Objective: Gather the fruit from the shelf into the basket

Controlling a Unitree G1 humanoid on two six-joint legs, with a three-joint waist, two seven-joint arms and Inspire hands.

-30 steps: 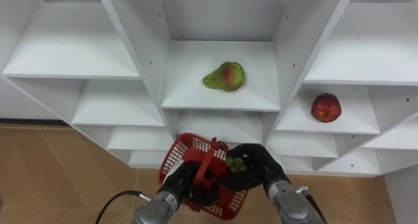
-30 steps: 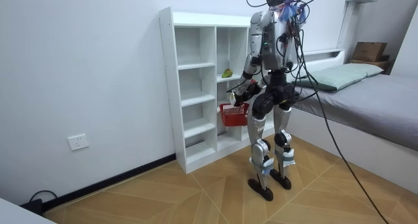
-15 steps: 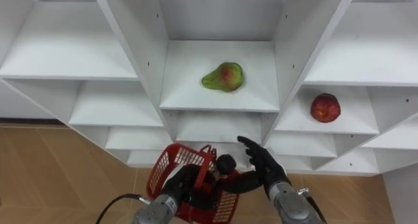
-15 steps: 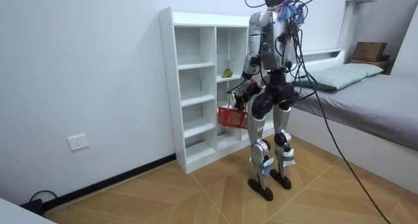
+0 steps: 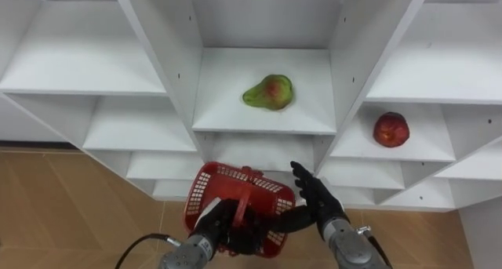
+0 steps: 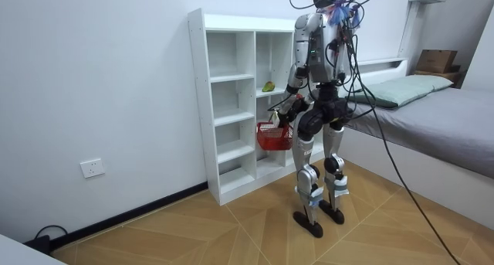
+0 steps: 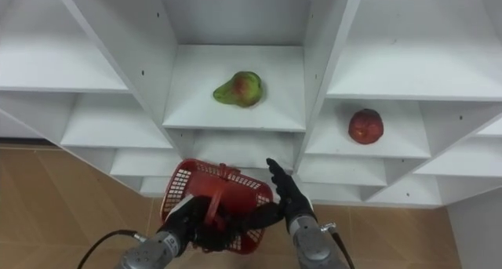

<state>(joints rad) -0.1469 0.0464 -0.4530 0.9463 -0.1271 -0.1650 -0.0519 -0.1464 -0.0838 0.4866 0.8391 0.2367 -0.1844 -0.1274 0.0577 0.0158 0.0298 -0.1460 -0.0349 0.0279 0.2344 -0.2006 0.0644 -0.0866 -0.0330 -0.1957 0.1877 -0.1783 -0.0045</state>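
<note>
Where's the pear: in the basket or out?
Out. The pear lies on the middle shelf, above the basket, whose handle the left hand grips. The open right hand beside the basket holds nothing.

Red plastic mesh basket (image 5: 235,200); matt white shelves (image 5: 263,89)
</note>
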